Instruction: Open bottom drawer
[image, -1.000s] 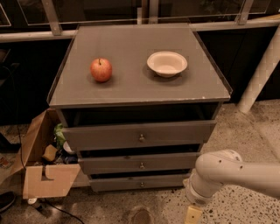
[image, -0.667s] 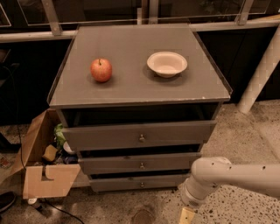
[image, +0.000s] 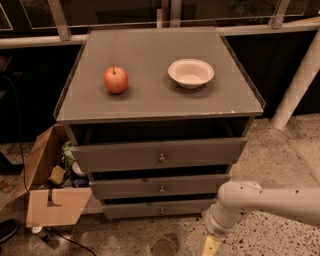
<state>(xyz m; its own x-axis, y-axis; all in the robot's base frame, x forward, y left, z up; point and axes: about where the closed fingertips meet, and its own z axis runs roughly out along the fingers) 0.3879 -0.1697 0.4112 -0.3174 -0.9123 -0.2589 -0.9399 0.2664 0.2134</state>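
Observation:
The bottom drawer (image: 155, 210) is the narrowest and lowest of three dark grey drawers, with a small brass knob (image: 162, 211) at its centre. Its front stands a little behind the drawers above. My white arm (image: 260, 202) comes in from the right at the lower edge. My gripper (image: 210, 246) hangs at the bottom edge of the camera view, to the right of and below the bottom drawer, near the floor and apart from the knob. Most of it is cut off by the frame.
The middle drawer (image: 160, 186) and the widest top drawer (image: 159, 154) sit above. A red apple (image: 115, 80) and a white bowl (image: 190, 73) stand on the cabinet top. An open cardboard box (image: 47, 192) with clutter lies on the floor at the left. A white post (image: 299, 80) stands at the right.
My arm and gripper have moved left and down, closer to the bottom drawer's right end. The drawers have not moved.

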